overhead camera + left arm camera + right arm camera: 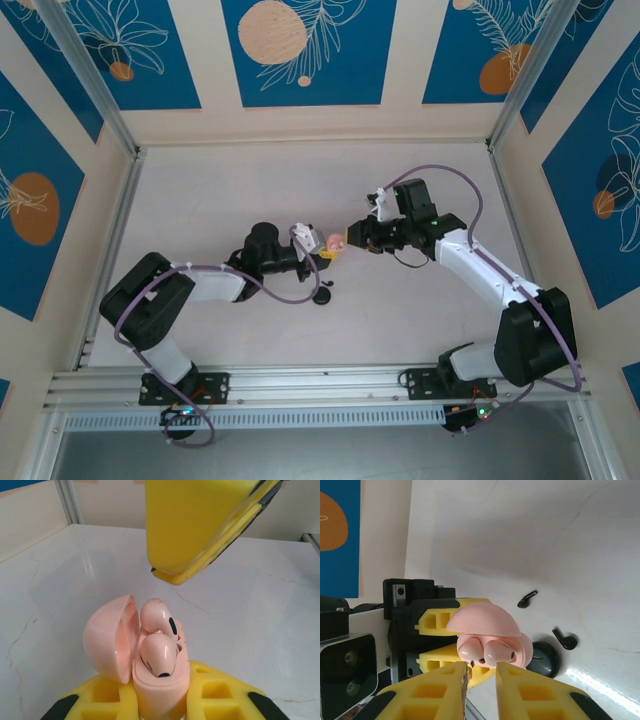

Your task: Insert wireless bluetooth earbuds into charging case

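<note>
Clamping the pink case (111,641), the left tool (160,697) covers its lower sides.

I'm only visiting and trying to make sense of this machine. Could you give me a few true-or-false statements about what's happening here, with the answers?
1. The left gripper holds the pink case with its lid open. True.
2. Two black earbuds lie on the table. True.
3. The pink earbuds lie loose on the table too. False: both sit in the pink case.
4. The right gripper grips a black earbud. False: its fingers are slightly apart with nothing between them, close in front of the pink case.
</note>
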`<state>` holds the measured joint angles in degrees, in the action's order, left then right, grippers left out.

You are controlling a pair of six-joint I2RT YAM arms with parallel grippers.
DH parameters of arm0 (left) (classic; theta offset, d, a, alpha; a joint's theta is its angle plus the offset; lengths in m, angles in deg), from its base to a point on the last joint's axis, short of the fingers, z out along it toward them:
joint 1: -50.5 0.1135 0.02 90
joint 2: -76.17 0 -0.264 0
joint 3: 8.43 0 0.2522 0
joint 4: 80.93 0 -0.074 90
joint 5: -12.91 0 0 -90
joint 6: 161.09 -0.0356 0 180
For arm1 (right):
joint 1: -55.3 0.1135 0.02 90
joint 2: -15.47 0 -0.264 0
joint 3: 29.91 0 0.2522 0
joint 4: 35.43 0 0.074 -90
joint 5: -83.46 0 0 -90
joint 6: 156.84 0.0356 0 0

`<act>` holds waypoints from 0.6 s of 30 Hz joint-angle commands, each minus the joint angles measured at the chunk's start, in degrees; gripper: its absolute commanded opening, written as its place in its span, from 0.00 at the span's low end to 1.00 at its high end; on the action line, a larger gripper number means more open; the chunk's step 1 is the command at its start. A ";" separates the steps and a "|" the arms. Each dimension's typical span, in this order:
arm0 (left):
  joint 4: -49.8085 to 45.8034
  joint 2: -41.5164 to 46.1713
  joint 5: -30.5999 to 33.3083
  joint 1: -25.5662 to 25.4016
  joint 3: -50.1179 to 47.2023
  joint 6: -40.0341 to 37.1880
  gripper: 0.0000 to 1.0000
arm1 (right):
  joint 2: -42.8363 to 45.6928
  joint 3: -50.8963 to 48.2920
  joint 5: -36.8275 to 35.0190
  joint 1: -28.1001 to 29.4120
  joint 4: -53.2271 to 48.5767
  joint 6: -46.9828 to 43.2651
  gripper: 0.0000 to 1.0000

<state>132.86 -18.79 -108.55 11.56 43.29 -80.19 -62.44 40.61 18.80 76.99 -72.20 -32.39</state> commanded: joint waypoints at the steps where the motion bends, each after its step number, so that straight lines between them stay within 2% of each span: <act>1: 1.64 1.59 -1.61 -0.54 -0.43 0.36 0.13 | -1.35 1.78 1.99 0.46 0.24 -0.52 0.21; 13: 1.36 1.73 -1.56 -0.49 -0.59 0.20 0.13 | -4.14 1.50 0.64 1.25 -1.67 -1.37 0.17; 18: 1.34 1.96 -1.76 -0.59 -0.62 0.14 0.13 | -1.27 1.61 -0.24 1.08 -1.42 -2.47 0.21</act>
<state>132.40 -18.77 -108.55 11.58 43.07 -80.19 -65.66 40.76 18.96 77.69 -72.33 -33.11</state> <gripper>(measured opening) 0.182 0.201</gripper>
